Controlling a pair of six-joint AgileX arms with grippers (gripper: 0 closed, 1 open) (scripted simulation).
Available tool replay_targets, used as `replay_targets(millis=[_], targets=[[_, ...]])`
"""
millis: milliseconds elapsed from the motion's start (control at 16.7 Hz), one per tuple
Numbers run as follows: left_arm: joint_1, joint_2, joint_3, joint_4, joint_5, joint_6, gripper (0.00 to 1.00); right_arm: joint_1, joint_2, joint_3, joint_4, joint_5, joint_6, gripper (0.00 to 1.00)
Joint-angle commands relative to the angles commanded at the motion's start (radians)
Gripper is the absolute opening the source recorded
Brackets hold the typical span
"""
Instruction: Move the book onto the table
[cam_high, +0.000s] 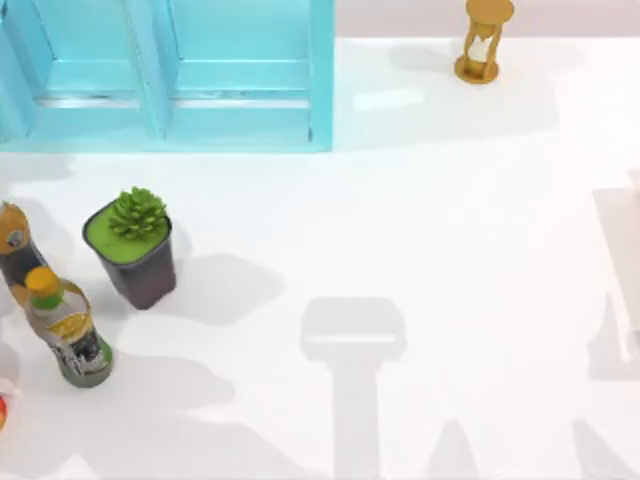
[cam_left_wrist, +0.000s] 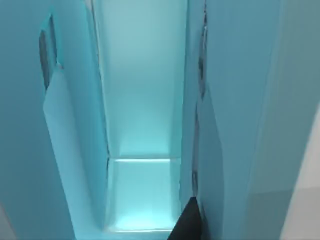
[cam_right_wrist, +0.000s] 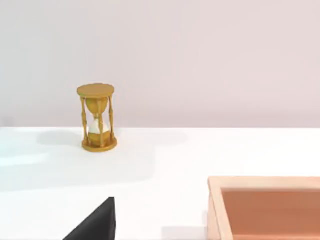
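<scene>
facing into shelf cabinet (cam_left_wrist: 145, 125) | left tool (cam_left_wrist: 187, 225) cut off, fingers' state unclear | book unseen

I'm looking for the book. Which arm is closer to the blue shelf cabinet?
Left. The left gripper is at an open compartment of the shelf cabinet; the right gripper sits over the table, facing the hourglass.
</scene>
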Motion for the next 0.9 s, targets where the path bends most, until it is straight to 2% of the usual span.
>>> replay_targets(millis=[600, 900], targets=[[0.199, -0.680, -0.240, -0.451, 0.178, 0.082, 0.00, 0.000, 0.000, 0.000, 0.000, 0.000, 0.000, 1.00], [0.261, -0.841, -0.306, -0.582, 0.228, 0.115, 0.00, 0.000, 0.000, 0.000, 0.000, 0.000, 0.000, 1.00]])
